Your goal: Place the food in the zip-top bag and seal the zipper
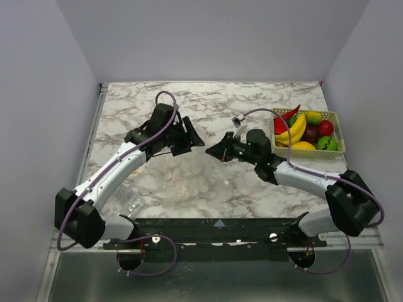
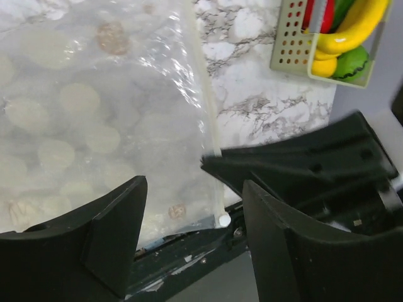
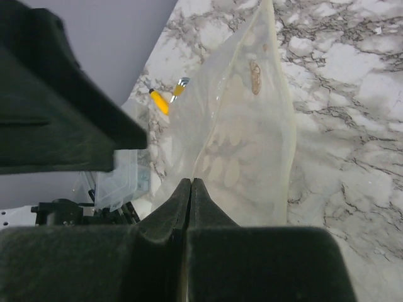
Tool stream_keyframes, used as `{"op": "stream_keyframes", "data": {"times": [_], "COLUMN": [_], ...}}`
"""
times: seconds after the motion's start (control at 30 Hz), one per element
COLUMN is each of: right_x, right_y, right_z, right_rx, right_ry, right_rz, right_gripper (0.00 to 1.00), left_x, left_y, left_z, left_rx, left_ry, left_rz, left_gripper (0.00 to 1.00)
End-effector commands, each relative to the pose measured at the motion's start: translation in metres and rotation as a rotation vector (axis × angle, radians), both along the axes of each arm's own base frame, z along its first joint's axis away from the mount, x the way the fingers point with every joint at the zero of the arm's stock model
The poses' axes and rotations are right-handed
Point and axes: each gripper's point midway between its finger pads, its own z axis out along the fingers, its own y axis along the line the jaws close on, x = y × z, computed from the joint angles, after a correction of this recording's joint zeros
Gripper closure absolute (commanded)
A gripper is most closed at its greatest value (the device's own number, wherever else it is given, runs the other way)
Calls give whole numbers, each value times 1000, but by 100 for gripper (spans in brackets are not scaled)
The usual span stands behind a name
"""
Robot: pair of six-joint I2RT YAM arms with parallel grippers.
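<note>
The clear zip-top bag [image 1: 189,179] lies on the marble between the two arms, with pale round prints showing through it. Its zipper [image 2: 211,110] runs down the bag's right edge in the left wrist view. My right gripper [image 3: 190,183] is shut, and a raised fold of the zip-top bag [image 3: 242,126] runs up into its tips. My left gripper [image 2: 195,189] hangs open just above the bag's zipper edge, with nothing between its fingers, close to the right gripper [image 1: 214,151]. The food [image 1: 306,130] sits in the basket: a banana, a red chili and red, green and yellow fruits.
The pale green mesh basket [image 1: 339,126] stands at the table's right side, also seen in the left wrist view as a basket [image 2: 288,44]. A smaller crinkly clear packet [image 1: 129,200] lies near the left arm's base. A small yellow item [image 3: 160,100] lies beyond the bag.
</note>
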Motion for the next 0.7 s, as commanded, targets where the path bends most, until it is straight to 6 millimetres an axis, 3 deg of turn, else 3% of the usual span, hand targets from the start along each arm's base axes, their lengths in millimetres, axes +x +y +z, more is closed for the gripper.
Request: {"op": "stream_keyframes", "data": {"times": [0.0,0.67], "right_x": [-4,-25], "right_y": [-1,19], "right_z": [26,29], "right_rx": [16,-51], "right_ry": [-167,-253], "right_rz": [-38,0], "right_gripper": [100,99], "left_x": [1,4], "left_y": [2,1], "left_z": [-14,-31], "left_rx": [43,197], "left_ry": [211,183], "left_rz": [97,131], "left_gripper": [37,40]}}
